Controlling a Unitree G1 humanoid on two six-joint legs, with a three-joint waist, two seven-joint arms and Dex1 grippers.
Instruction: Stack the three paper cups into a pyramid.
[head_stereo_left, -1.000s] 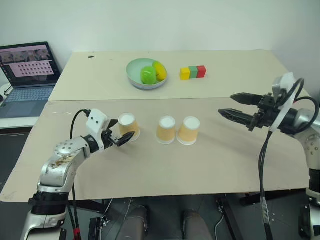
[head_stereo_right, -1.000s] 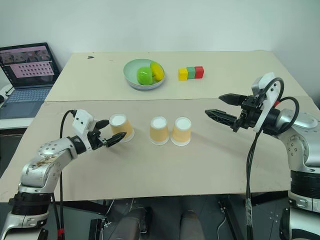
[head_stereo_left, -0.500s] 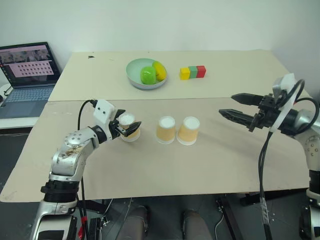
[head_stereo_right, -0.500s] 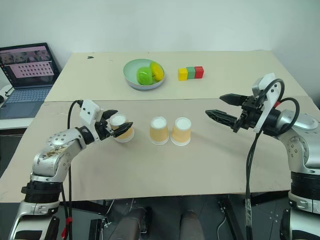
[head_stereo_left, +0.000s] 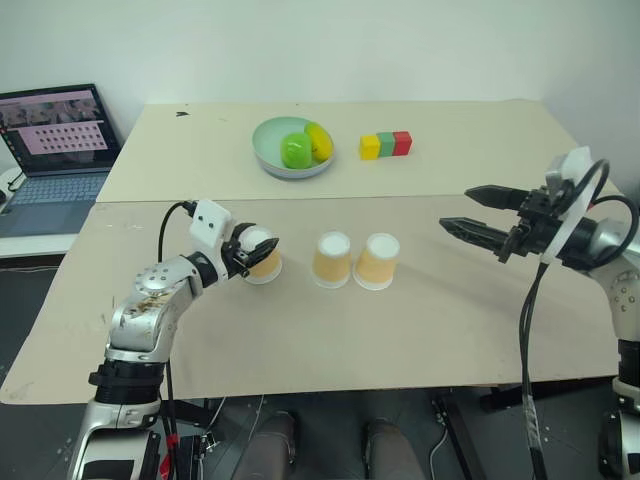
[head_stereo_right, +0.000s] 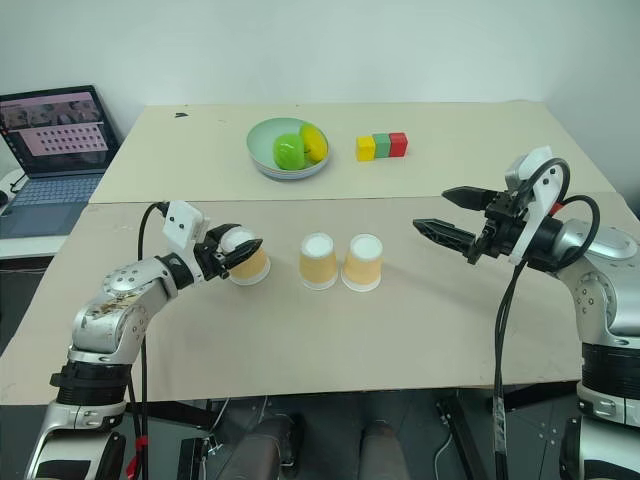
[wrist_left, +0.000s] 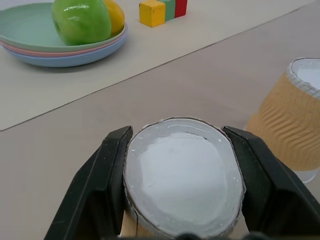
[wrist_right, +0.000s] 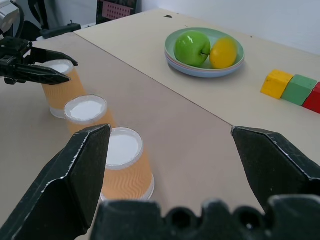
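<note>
Three orange-tan paper cups stand upside down in a row on the table. My left gripper (head_stereo_left: 254, 251) is shut on the leftmost cup (wrist_left: 182, 185), one black finger (wrist_left: 105, 175) pressed on each side near its white base. The squeezed base looks slightly oval. This cup sits at table level, and I cannot tell whether it is lifted. The middle cup (head_stereo_left: 332, 260) and the right cup (head_stereo_left: 378, 261) stand side by side, nearly touching, a short gap right of the held cup. My right gripper (head_stereo_left: 457, 208) hovers open above the table, right of the row, pointing toward it with nothing between its fingers.
A pale green bowl (head_stereo_left: 268, 140) with a green apple and a yellow fruit sits at the back of the table. A yellow-green-red row of blocks (head_stereo_left: 386, 145) lies to its right. A laptop (head_stereo_left: 55, 140) stands on a side surface at the far left.
My left gripper has moved in around the leftmost cup and shut on it. The right arm has not moved.
</note>
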